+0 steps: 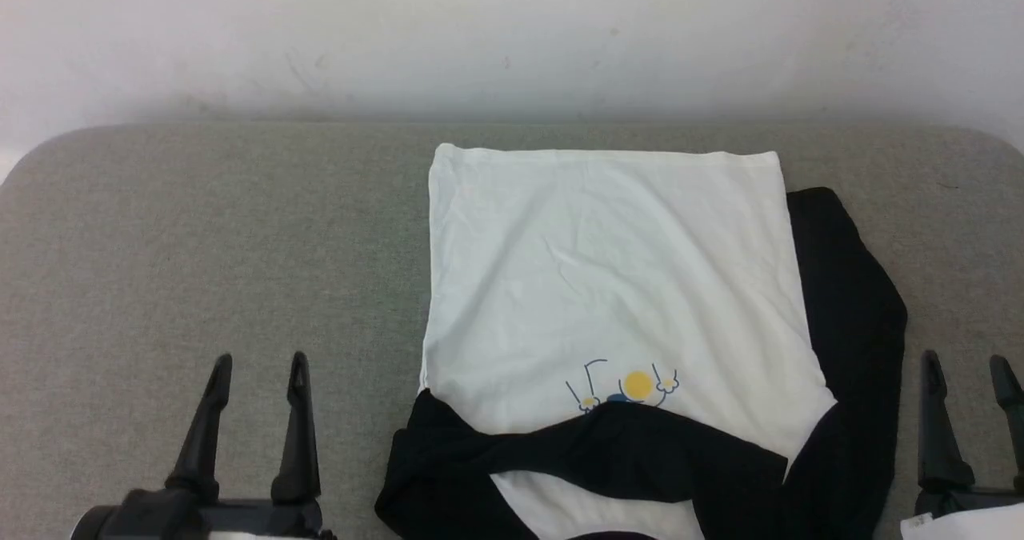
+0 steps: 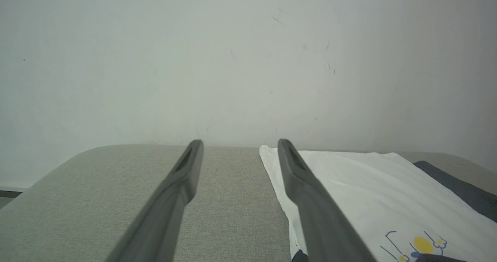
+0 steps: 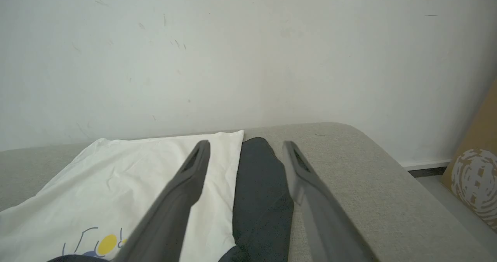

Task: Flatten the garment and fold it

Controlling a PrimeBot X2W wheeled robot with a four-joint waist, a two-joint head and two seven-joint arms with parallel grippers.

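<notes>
**Spread fingers frame a black sleeve**

The right gripper (image 3: 246, 145) has its two dark fingers wide apart. Beyond them the garment (image 3: 136, 169) lies on a grey padded surface (image 3: 369, 184), its black sleeve (image 3: 260, 192) stretched alongside the white body. A pale wall (image 3: 248, 52) stands behind.

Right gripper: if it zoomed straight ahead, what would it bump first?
Probably the white wall: the right gripper points over the black sleeve and grey table. If angled lower, the sleeve comes first; depth is unclear.

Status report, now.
Left gripper, right gripper: jaws open, empty. T-shirt flat, one black sleeve folded across, other out. Cardboard box beyond table's right end.
</notes>
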